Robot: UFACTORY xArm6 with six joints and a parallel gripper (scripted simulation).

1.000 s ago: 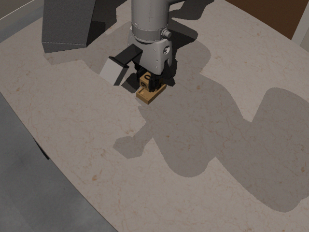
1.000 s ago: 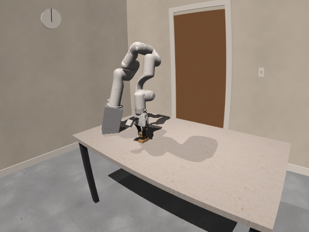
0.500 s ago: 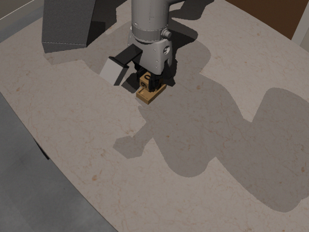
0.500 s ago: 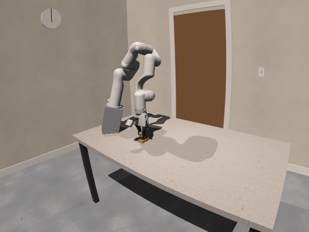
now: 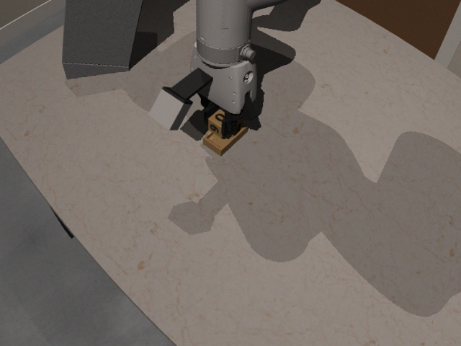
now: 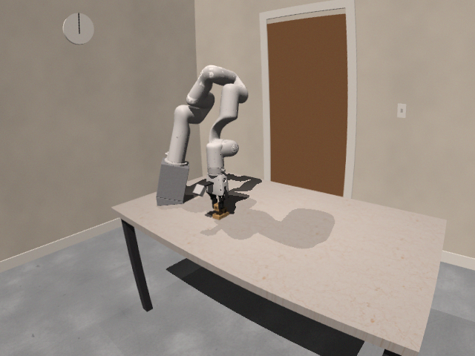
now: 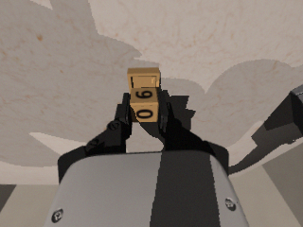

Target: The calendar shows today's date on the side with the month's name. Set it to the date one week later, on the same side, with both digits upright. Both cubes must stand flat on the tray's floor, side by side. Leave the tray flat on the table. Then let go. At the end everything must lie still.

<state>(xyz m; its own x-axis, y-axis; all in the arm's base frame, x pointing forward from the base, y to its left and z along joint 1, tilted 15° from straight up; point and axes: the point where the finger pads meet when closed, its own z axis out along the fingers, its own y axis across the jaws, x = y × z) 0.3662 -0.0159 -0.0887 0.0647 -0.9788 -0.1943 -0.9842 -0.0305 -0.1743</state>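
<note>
The gripper (image 7: 145, 114) is pinching a cube (image 7: 144, 113), its two black fingers pressed on opposite side faces. In the wrist view this cube sits at the centre of the frame, just above the gripper body, with a face reading 0 turned toward the camera. A digit that reads as 6 or 9 shows just above it; whether that belongs to the same cube or to a second one behind it, I cannot tell.

The tray (image 5: 223, 143) lies on the table (image 5: 297, 223), upper middle of the top view, directly under the wrist. There the cube (image 5: 217, 125) is at the tray's back end, and the tray's near end shows bare floor. Whether the cube rests on that floor or hangs just above it cannot be told.

The cube looks like a small block of wood: stiff, light, with smooth flat faces and sharp edges. It should stand a firm squeeze without damage. The best hold is across two parallel faces near their middle, as it is now, so it does not twist about the pads. Smooth faces may slip if the hold sits near an edge. The tray looks just as light and may shift if a cube's corner catches its rim, so lowering should be straight and square.
</note>
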